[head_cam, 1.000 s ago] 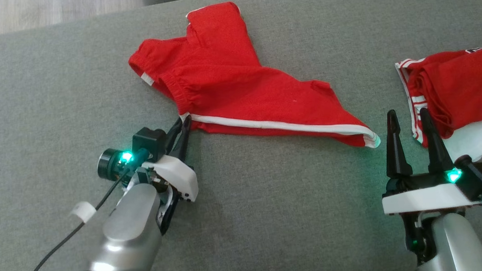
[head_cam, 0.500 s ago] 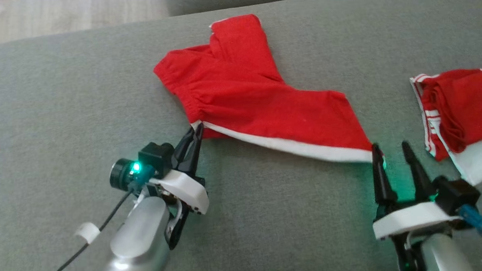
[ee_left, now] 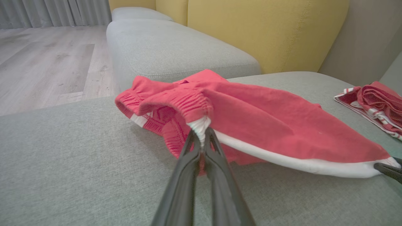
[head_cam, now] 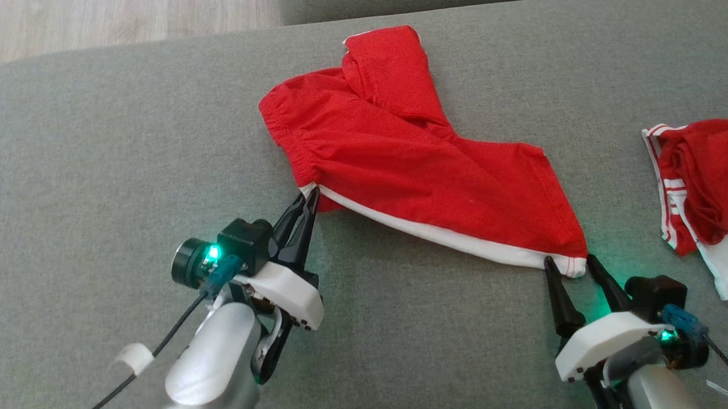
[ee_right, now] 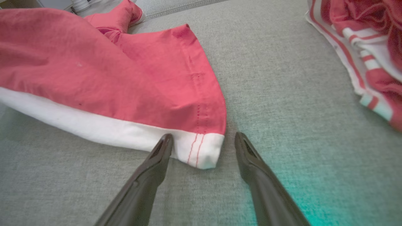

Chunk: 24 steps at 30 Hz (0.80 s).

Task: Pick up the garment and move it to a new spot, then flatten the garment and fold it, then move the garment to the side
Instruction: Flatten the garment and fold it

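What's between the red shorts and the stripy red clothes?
Nothing, just bare grey cushion lies between the shorts and the stripy clothes. The head view and the right wrist view show it.

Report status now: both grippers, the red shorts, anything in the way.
Left gripper shut on red shorts at waistband corner. Right gripper open, straddling hem corner, not gripping. Second red garment lies apart, far right.
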Tool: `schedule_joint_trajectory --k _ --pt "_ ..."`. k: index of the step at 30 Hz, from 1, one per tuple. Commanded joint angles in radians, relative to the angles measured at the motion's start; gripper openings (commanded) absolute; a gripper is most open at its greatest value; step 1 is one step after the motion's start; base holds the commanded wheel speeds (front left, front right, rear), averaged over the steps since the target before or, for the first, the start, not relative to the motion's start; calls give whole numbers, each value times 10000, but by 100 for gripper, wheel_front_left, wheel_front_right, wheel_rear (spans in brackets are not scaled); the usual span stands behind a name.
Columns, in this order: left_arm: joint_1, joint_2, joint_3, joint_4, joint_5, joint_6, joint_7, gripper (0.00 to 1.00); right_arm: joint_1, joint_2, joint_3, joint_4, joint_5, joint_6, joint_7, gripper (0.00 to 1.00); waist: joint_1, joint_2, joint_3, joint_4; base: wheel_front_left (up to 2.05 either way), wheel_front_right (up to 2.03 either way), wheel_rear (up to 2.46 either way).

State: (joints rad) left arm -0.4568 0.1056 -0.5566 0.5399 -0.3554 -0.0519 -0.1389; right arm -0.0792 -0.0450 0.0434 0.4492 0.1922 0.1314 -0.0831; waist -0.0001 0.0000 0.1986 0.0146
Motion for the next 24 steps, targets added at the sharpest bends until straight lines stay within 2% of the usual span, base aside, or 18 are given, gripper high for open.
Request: schedule_joint_trajectory --k 1,3,4,6,11,18,21,24 --pt "-162 219 255 -358 -50 61 9 0 -202 -53 311 -118 -50 -7 60 100 1 0 0 1 0 0 0" --pt "-108 263 241 -495 -65 99 81 0 -209 -53 409 -102 -53 -7 106 100 1 0 -3 7 0 0 0" --pt "-85 282 234 -556 -72 118 115 0 -216 -53 471 -98 -65 -7 145 92 1 0 -3 9 0 0 0" --pt "-49 317 223 -654 -88 154 181 0 -215 -53 598 -112 -70 -7 207 0 1 0 -18 12 0 0 0" --pt "103 470 186 -744 -176 193 520 0 -208 -53 659 -467 -13 -7 -40 0 1 0 -206 -32 0 0 0" --pt "60 788 136 -1081 -420 -25 1261 0 -443 -53 718 -1322 -250 -7 -393 0 1 0 -617 -33 0 0 0" --pt "-102 914 273 -1411 -632 -88 1529 0 -729 -194 713 -1739 -215 -7 -283 0 1 0 -868 5 0 0 0" --pt "-428 1144 291 -1786 -722 -225 1906 0 -1212 -608 1000 -2246 -57 -7 -35 0 1 0 -1152 21 0 0 0"
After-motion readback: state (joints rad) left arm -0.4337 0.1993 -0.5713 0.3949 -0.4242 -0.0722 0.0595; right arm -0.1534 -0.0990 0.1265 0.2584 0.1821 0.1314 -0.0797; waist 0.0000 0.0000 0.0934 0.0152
